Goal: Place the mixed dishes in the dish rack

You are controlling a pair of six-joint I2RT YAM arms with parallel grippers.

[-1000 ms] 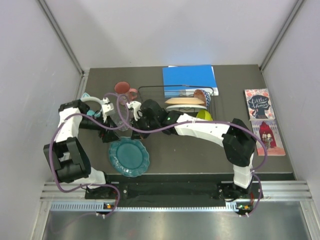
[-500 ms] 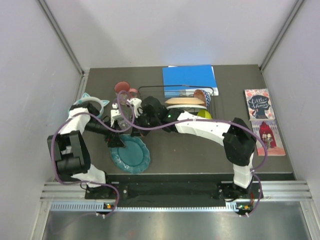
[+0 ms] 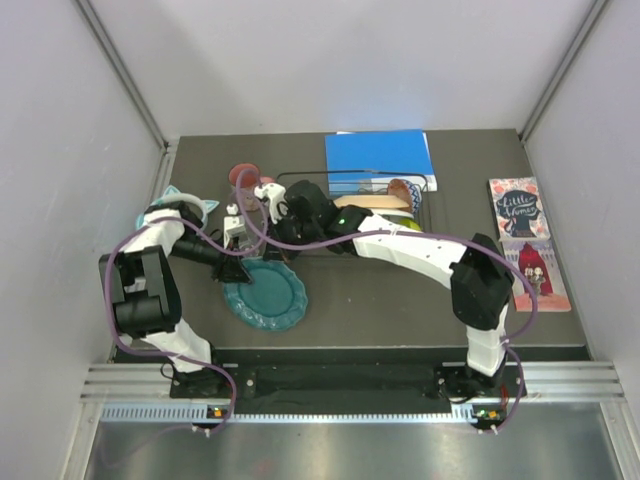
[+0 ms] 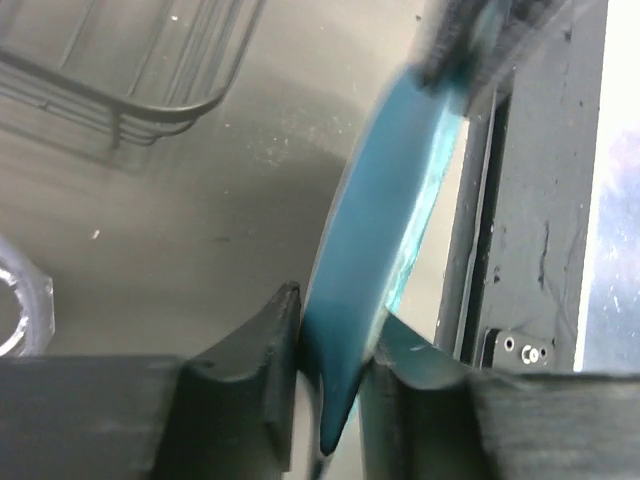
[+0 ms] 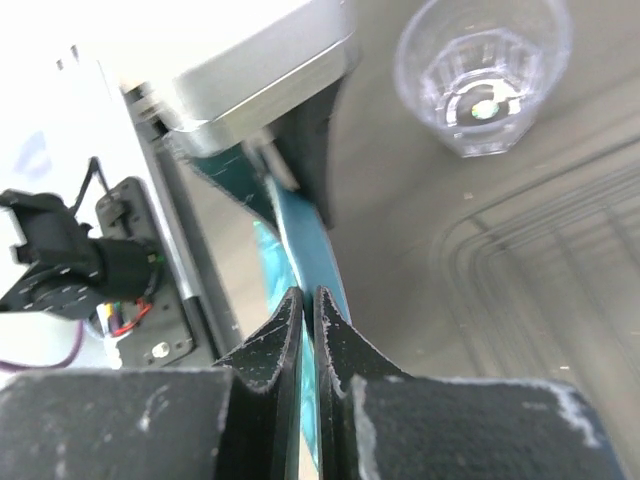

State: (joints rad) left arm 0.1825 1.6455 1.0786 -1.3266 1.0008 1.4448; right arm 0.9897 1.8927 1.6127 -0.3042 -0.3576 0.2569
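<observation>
Left gripper (image 4: 335,320): You will find its two black fingers closed on the rim of the teal scalloped plate (image 4: 385,200), one finger on each face.
Teal scalloped plate, position: In the overhead view it is held above the dark table (image 3: 400,300), in front of the left end of the rack, with its left rim in the left claw. The left wrist view shows it edge-on. You cannot tell whether its far rim rests on the table.
Right gripper (image 5: 308,298): Its fingers are pressed together on the rim of the teal plate. It hangs above the table beside the left end of the rack, and you see the teal plate and the left claw beyond its tips.
Black wire dish rack (image 3: 423,213): It stands at the middle rear of the table. The right arm reaches across its front.
Rack contents: A peach bird-pattern plate (image 3: 372,202) stands on edge among the tines. A yellow-green bowl (image 3: 407,224) shows at the right end, partly hidden by the arm.
Pink mug (image 3: 243,176): On the table, just beside the rack's left rear corner.
Clear plastic cup (image 5: 483,72): Upright on the table, outside the rack's rounded corner.
Blue book (image 3: 380,153): Flat behind the rack.
Teal cat-ear headphones (image 3: 186,198): At the left table edge, partly under the left arm.
</observation>
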